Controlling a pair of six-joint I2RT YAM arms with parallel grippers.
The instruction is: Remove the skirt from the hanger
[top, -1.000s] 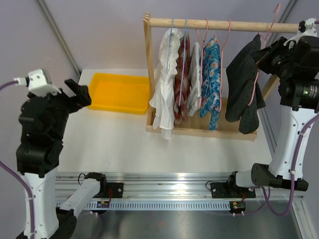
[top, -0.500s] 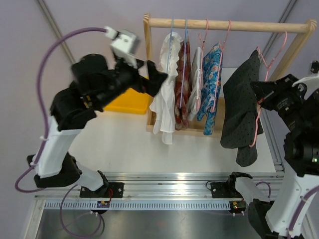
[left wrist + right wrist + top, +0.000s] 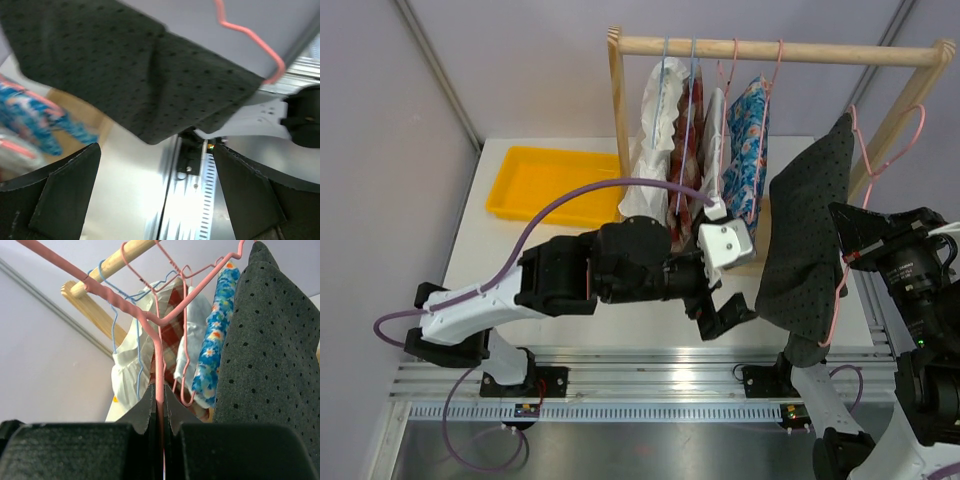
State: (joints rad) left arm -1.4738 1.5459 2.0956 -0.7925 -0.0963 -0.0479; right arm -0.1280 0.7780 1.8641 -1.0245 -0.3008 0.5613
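while the right gripper [image 3: 159,412] is clenched on the thin wire of the pink hanger [image 3: 157,365], both fingers pressed tight against it, the dark dotted skirt [image 3: 805,250] hangs draped on that hanger above the right edge of the bench, toward the near side. the hanger's hook sits off the wooden rail [image 3: 770,48], free in the air in front of the rack's right post. the left gripper [image 3: 725,312] is released, its fingers spread wide with nothing between them, high over the bench just beside the skirt's lower hem. a white garment [image 3: 650,170] and a blue floral garment [image 3: 752,110] hang on the rail at the far side. a yellow tray [image 3: 555,185] lies toward the far left corner.
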